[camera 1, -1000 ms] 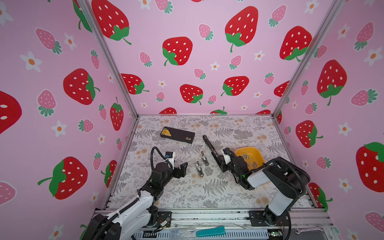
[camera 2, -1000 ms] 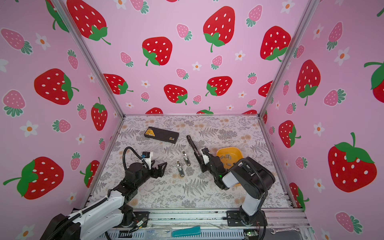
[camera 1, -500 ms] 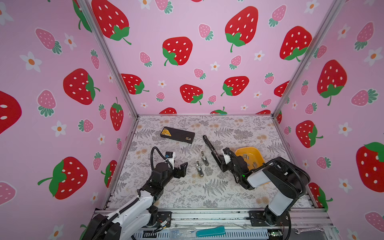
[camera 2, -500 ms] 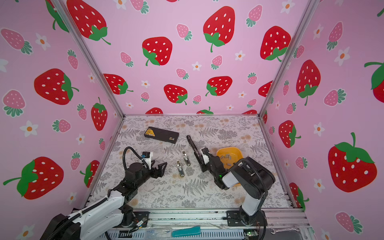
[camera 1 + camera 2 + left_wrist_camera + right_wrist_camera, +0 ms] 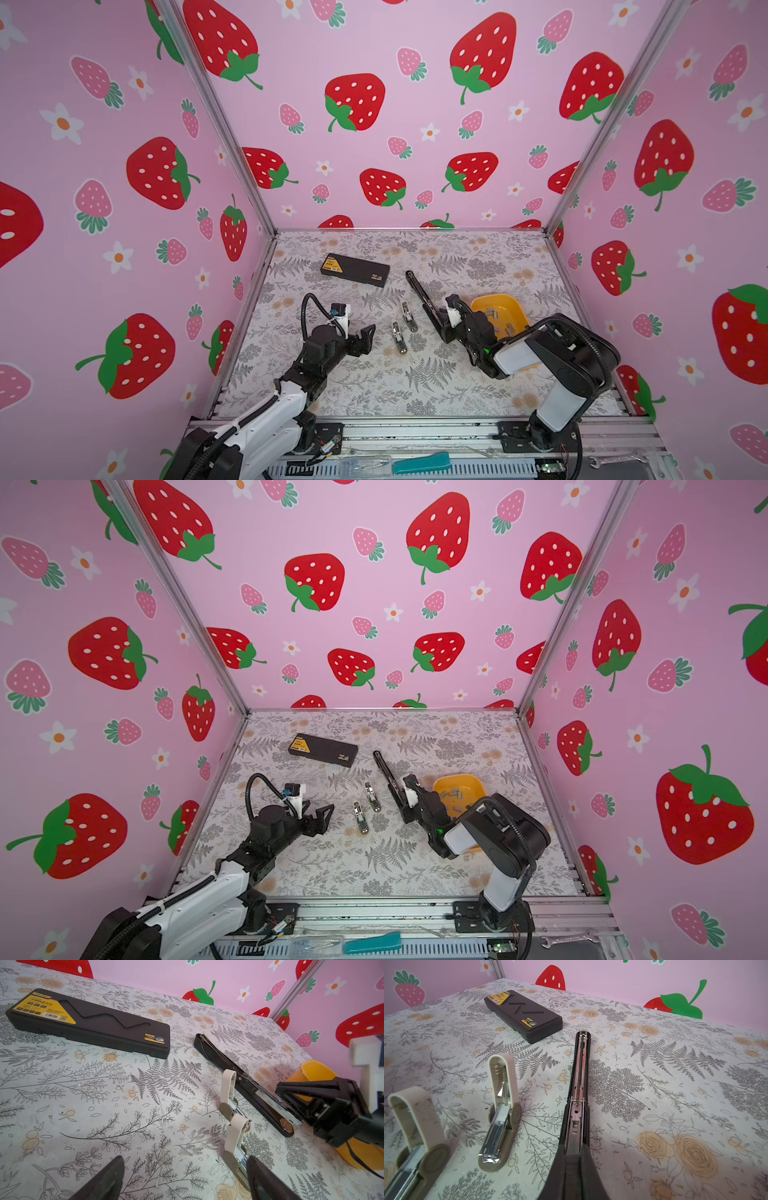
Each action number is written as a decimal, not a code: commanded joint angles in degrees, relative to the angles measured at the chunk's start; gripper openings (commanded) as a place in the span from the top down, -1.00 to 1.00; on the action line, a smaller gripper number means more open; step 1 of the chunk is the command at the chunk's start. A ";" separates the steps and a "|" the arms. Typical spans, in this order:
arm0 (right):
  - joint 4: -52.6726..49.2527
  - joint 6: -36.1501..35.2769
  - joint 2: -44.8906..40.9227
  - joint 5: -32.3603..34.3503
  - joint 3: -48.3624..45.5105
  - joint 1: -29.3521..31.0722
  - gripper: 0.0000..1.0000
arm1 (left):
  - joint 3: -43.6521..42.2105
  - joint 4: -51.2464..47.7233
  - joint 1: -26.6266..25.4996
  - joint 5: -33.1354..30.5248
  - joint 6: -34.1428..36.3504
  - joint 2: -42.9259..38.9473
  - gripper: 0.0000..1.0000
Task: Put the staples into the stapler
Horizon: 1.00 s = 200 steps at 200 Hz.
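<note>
Three staplers lie on the floral table [image 5: 415,386]: a long black stapler [image 5: 422,293] [image 5: 578,1088], opened flat with its metal channel up, and two small beige staplers [image 5: 408,316] [image 5: 501,1109], each with its lid raised, side by side just to the left of it. Behind them, toward the back left, a black case [image 5: 355,270] [image 5: 93,1022] with a yellow label lies flat and well apart from both arms. The staples [image 5: 492,312] [image 5: 452,792] lie loose as small grey strips inside a yellow tray [image 5: 496,296] [image 5: 459,776], which stands just right of the black stapler, nearer to the right wall. Pink strawberry walls [image 5: 374,50] close the table on three sides, and much bare surface lies along the front, between the two arm bases. The right arm is folded with its elbow high, and its forearm covers the front part of the tray in both top views. Its wrist reaches low toward the back left, and the right gripper [image 5: 440,328] [image 5: 573,1159] has its jaws pressed together, the tips on the near end of the black stapler; whether they pinch a part of it cannot be told. The left arm stretches low from the front left. The left gripper [image 5: 361,340] [image 5: 185,1167] hangs close over the table with its jaws spread wide, holding nothing, just left of the nearer small stapler.
</note>
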 commanded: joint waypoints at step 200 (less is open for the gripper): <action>-0.09 1.17 1.05 -0.34 -1.45 -0.25 1.00 | 0.49 1.19 -0.32 -0.64 0.30 -0.35 -0.86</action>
